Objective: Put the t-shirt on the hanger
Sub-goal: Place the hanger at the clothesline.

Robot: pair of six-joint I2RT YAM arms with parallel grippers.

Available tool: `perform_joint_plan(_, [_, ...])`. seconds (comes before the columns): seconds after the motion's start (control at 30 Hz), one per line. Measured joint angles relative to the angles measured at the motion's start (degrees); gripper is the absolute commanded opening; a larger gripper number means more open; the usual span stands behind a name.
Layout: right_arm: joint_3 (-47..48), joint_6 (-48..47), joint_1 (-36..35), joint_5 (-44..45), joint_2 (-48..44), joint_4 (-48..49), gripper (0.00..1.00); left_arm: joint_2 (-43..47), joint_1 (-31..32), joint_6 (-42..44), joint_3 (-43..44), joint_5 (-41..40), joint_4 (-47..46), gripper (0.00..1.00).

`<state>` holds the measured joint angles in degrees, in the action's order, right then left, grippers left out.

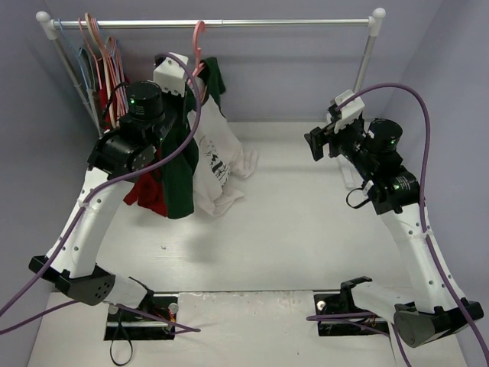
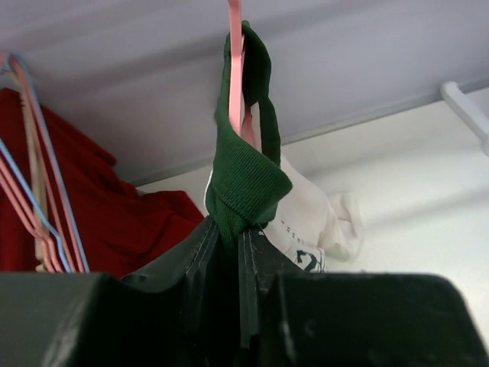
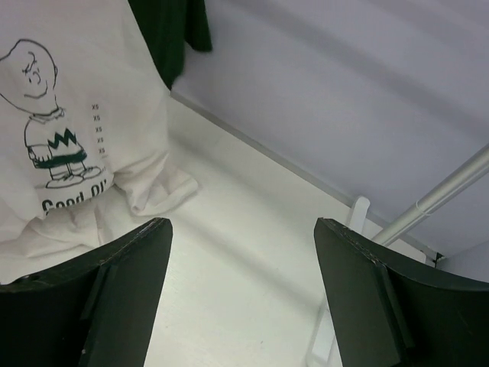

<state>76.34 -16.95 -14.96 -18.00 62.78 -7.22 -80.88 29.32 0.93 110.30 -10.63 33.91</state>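
The t-shirt [image 1: 215, 164], white body with dark green sleeves and a printed figure, hangs from the pink hanger [image 1: 199, 38] on the rail, its hem resting on the table. My left gripper [image 1: 191, 84] is shut on the green collar band [image 2: 243, 180], which loops over the pink hanger's neck [image 2: 234, 69]. In the right wrist view the shirt's print [image 3: 50, 138] shows at the left. My right gripper [image 1: 319, 141] is open and empty, held above the table right of the shirt, its fingers [image 3: 114, 275] wide apart.
A metal rail [image 1: 229, 24] on white posts spans the back. Several spare hangers [image 1: 95, 57] and a red garment [image 1: 145, 195] hang at its left end. The rail's right post [image 3: 435, 195] and white foot stand near my right gripper.
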Motion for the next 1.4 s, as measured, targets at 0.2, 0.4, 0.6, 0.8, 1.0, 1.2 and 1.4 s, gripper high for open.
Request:
perform_joint_plan(0.2, [0.00,-0.17,0.00,0.02,-0.02,-1.05,0.77,-4.90,-0.02,1.66,4.37,-5.20,-2.58,0.00])
perform_joint_plan(0.4, [0.00,-0.55,0.00,0.17,-0.31,-1.57,0.77,-9.64,0.00,2.36,8.61,-7.28,-5.55,0.00])
perform_joint_plan(0.6, [-0.81,-0.68,0.00,0.24,-1.20,-1.95,0.77,-12.66,-0.02,2.47,9.70,-7.45,-7.56,0.00])
perform_joint_plan(0.8, [-3.21,-0.63,0.00,0.22,-2.99,-2.78,0.77,-14.27,-0.02,1.22,9.68,-7.39,-6.43,0.28])
perform_joint_plan(1.0, [-4.42,-0.37,0.00,0.22,-4.26,-3.48,0.78,-13.33,-0.07,0.35,9.68,-8.11,-6.21,0.64])
perform_joint_plan(1.2, [-5.44,0.46,0.00,0.76,-5.60,-3.74,0.82,-8.41,-0.13,0.48,8.41,-9.33,-4.07,0.75])
perform_joint_plan(1.4, [-7.93,1.90,0.00,4.81,-8.74,-4.44,1.00,3.65,-0.13,-0.76,1.57,-9.22,1.86,0.75])
